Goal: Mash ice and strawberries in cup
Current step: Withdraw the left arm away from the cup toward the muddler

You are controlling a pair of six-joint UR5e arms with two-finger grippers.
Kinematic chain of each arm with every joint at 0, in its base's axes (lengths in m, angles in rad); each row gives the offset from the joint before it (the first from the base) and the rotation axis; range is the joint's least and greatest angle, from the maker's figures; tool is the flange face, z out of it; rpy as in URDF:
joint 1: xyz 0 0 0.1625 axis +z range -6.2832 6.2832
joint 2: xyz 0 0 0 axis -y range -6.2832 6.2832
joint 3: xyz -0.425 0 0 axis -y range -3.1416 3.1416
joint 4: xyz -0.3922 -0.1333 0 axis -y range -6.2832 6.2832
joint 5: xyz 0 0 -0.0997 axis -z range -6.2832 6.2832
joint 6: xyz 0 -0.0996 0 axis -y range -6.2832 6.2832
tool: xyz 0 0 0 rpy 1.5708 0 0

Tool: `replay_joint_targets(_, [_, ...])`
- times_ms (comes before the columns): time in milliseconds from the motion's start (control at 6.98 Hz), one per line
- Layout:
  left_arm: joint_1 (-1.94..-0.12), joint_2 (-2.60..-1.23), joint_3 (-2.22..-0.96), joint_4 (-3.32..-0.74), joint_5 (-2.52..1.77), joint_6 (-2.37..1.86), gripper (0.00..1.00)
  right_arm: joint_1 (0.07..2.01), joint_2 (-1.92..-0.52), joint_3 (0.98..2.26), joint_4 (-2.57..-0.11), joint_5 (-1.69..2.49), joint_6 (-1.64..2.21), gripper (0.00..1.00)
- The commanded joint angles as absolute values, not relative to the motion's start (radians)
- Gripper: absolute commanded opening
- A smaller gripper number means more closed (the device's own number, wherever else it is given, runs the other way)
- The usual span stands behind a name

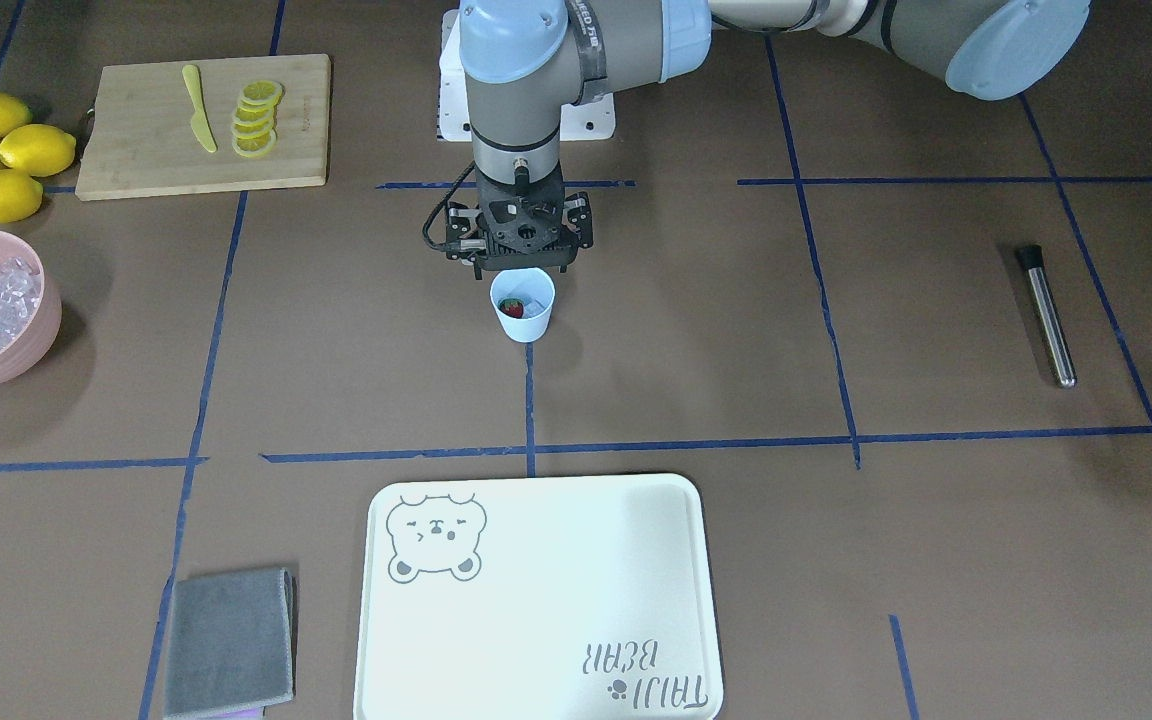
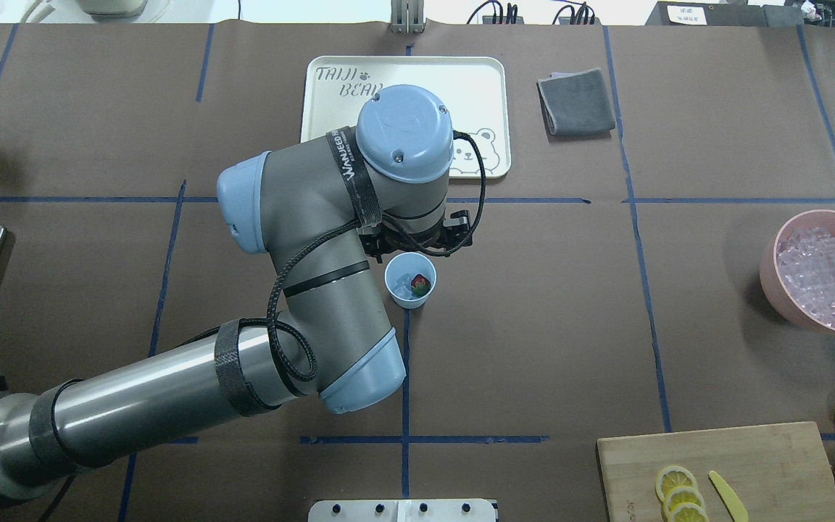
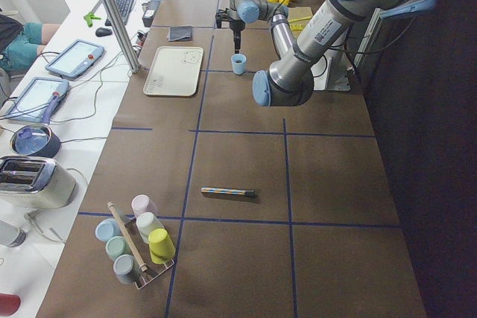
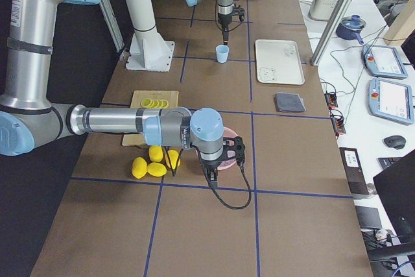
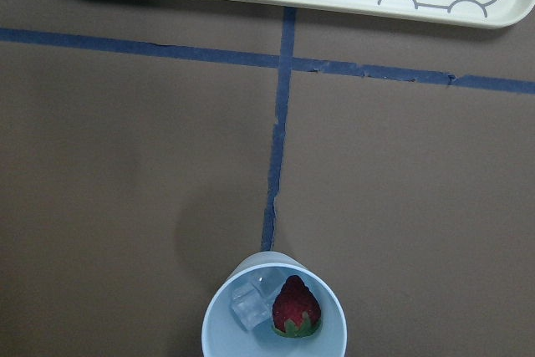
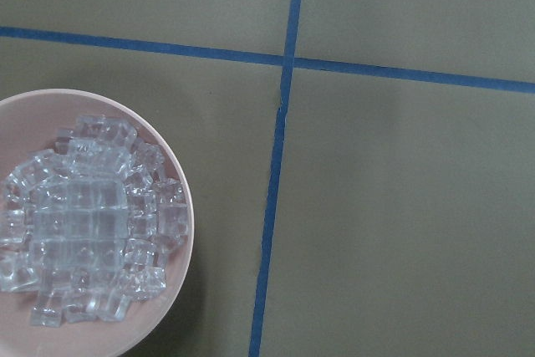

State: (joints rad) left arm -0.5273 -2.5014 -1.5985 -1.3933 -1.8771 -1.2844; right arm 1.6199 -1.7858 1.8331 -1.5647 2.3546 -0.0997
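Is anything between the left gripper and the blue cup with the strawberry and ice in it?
Nothing visible stands in the way. The left gripper hangs close above the cup, with only air between them. The cup holds just the strawberry and ice. The tray lies well apart, on the operators' side.

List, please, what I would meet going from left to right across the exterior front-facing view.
pink bowl → cutting board → cup → metal rod
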Motion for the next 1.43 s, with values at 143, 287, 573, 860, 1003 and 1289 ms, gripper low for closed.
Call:
replay_joint_targets(143, [-0.642,-2.140,-1.932,-1.393,-1.887,-1.006,1.00,1.620,-1.787,1.832,-1.565,2.353,-0.100,0.99])
replay_joint_targets(287, [-0.720,-2.035,-1.969,-1.396,-1.929,-0.961,1.00,1.620,-1.787,1.832,-1.565,2.353,-0.101,0.99])
replay_joint_targets(573, [-0.883,-1.789,-1.976,-1.559,-2.082,-0.774,1.00,1.620,-1.787,1.833,-1.565,2.353,-0.101,0.99])
replay_joint_targets(860, [-1.061,-1.552,-1.957,-1.693,-2.179,-0.561,1.00,1.620,-1.787,1.833,-1.565,2.353,-0.101,0.99])
replay_joint_targets(1003, [-1.150,-1.517,-1.927,-1.694,-2.216,-0.444,1.00,1.620,-1.787,1.833,-1.565,2.353,-0.101,0.99])
replay_joint_targets(1289, [-1.238,-1.458,-1.893,-1.697,-2.261,-0.308,1.00,1.620,-1.787,1.833,-1.565,2.353,-0.101,0.99])
